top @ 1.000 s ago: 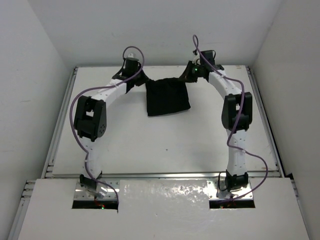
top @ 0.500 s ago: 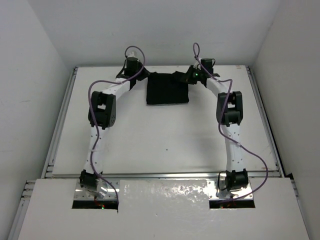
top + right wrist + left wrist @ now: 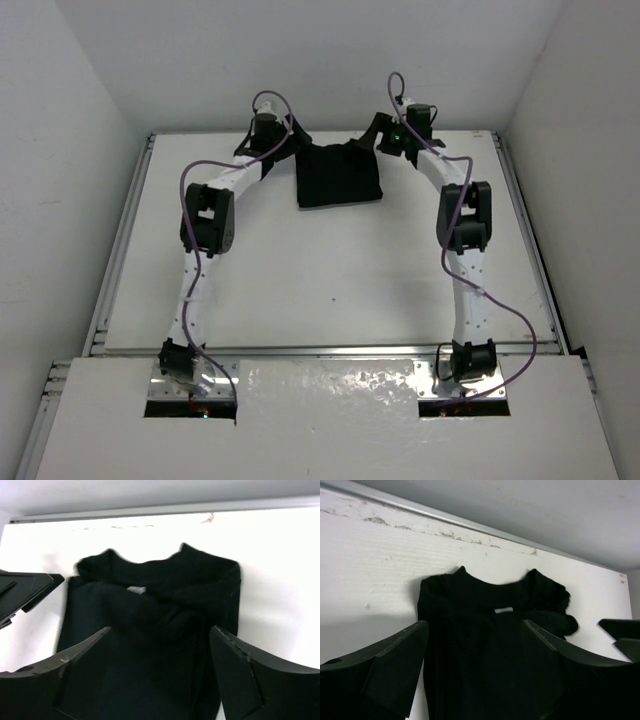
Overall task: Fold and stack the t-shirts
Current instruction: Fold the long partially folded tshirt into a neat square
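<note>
From the overhead camera I see the black t-shirt [image 3: 339, 176] lying as a folded, roughly square bundle at the far middle of the white worktop [image 3: 330, 290], close to the back rail [image 3: 200, 134]. My left pincer [image 3: 288, 141] sits just beside its far left corner and my right pincer [image 3: 384, 134] just beside its far right corner, with both arms reaching out long. On the left wrist camera the left pincer's jaws stand wide apart, the shirt lies between the dark fingers [image 3: 395, 662], and nothing is clamped in them. The right wrist camera shows the same: jaws spread, fingers [image 3: 250, 672] on either side of the cloth, gripping nothing. I cannot tell whether any fingertip touches the fabric. The round neck faces the back rail, a small white label [image 3: 136, 590] shows inside it, and the top layer is rumpled there.
</note>
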You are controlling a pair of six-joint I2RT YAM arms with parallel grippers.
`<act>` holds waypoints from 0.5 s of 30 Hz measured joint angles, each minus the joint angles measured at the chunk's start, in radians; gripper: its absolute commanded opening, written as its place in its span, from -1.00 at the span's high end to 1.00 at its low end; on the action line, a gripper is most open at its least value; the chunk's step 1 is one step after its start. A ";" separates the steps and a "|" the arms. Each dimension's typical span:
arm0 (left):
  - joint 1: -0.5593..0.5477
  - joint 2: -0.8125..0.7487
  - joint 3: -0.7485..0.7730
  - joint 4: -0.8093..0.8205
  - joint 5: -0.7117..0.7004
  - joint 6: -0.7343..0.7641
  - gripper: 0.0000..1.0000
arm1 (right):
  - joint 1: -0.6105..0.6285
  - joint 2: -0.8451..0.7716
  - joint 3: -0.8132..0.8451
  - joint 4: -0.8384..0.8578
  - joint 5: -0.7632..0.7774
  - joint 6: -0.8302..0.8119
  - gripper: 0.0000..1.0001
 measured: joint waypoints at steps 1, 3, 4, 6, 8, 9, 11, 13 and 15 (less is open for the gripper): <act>0.000 -0.034 -0.028 -0.010 -0.005 0.007 -0.45 | 0.000 -0.038 -0.029 -0.003 0.002 -0.005 -0.57; -0.003 -0.127 -0.104 -0.028 -0.019 0.024 -0.35 | 0.002 -0.126 -0.097 0.018 0.002 -0.012 -0.50; -0.008 -0.180 -0.148 -0.042 -0.028 0.029 -0.32 | 0.005 -0.168 -0.134 0.045 0.002 -0.013 -0.43; -0.015 -0.272 -0.213 -0.074 -0.043 0.034 -0.27 | 0.010 -0.246 -0.205 0.093 -0.017 -0.008 0.21; -0.029 -0.370 -0.307 -0.082 -0.047 0.030 -0.24 | 0.014 -0.273 -0.222 0.141 -0.073 0.012 0.74; -0.039 -0.404 -0.352 -0.073 -0.037 0.027 -0.20 | 0.015 -0.270 -0.222 0.165 -0.105 0.024 1.00; -0.062 -0.430 -0.412 -0.062 -0.003 0.022 -0.18 | 0.016 -0.247 -0.222 0.193 -0.173 0.066 1.00; -0.090 -0.386 -0.419 -0.063 0.045 0.017 -0.12 | 0.019 -0.212 -0.250 0.218 -0.214 0.104 1.00; -0.107 -0.317 -0.400 -0.068 0.099 0.008 -0.08 | 0.026 -0.205 -0.333 0.231 -0.221 0.120 1.00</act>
